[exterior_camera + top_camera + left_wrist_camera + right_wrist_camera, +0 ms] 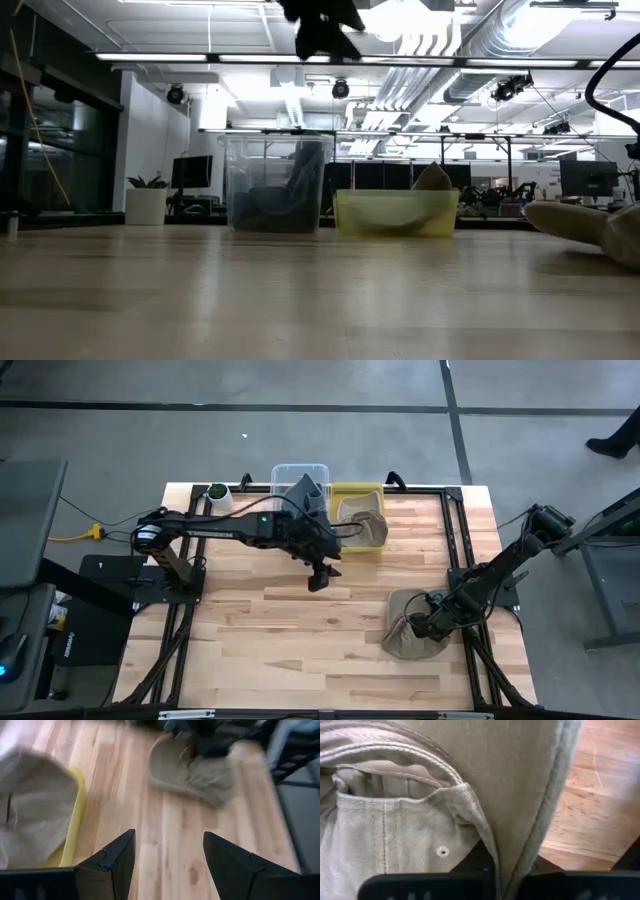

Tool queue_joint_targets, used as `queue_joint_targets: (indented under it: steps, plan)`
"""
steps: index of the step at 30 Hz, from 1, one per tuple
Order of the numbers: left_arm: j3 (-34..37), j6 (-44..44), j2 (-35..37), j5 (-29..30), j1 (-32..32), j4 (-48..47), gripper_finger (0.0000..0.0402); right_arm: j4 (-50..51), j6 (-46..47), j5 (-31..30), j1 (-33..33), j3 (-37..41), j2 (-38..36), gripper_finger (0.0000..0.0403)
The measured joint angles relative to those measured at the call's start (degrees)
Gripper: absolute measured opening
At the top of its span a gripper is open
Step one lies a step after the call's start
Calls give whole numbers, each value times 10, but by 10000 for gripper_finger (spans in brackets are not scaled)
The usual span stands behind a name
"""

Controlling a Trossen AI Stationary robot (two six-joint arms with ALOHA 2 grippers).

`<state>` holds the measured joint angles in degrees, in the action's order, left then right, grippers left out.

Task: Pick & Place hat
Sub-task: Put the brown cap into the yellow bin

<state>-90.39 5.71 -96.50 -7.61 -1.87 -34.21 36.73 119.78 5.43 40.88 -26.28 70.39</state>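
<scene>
A tan cap [408, 632] lies on the table near its right edge, resting on its crown and brim; the low view shows it at the far right [598, 226]. My right gripper [424, 622] is down on it and shut on it [506, 876]. My left gripper [322, 576] hangs open in the air over the table's middle [320, 28], nothing between its fingers [170, 865]. A second tan cap [364, 526] sits inside the yellow bin [352, 490], also seen in the left wrist view [35, 805]. My right gripper pinches the cap's brim [522, 855] between its two fingers, at the stitched edge where the brim meets the crown with its eyelet [442, 852]. The fingers slant down from the table's right side. The cap lies on the table [400, 645].
A clear bin [300, 472] holding something dark stands left of the yellow bin at the far edge. A white cup with green [219, 493] stands far left. Black frame rails [455, 540] border the wood. Bare wood [260, 630] spreads across the near and left parts.
</scene>
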Motion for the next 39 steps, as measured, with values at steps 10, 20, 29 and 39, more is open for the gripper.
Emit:
queue_joint_targets:
  steps: [10,20,29,39]
  plan:
    - [52,-38,101,-23,0,23,208,-4,-1,4,0,1,0,12]
    - [349,65,290,-58,-11,248,208,-4,-3,3,0,1,0,11]
    - [551,156,484,-24,-11,366,208,-4,-3,0,0,1,0,11]
    - [710,213,686,40,-11,377,209,-1,-4,-4,0,1,0,11]
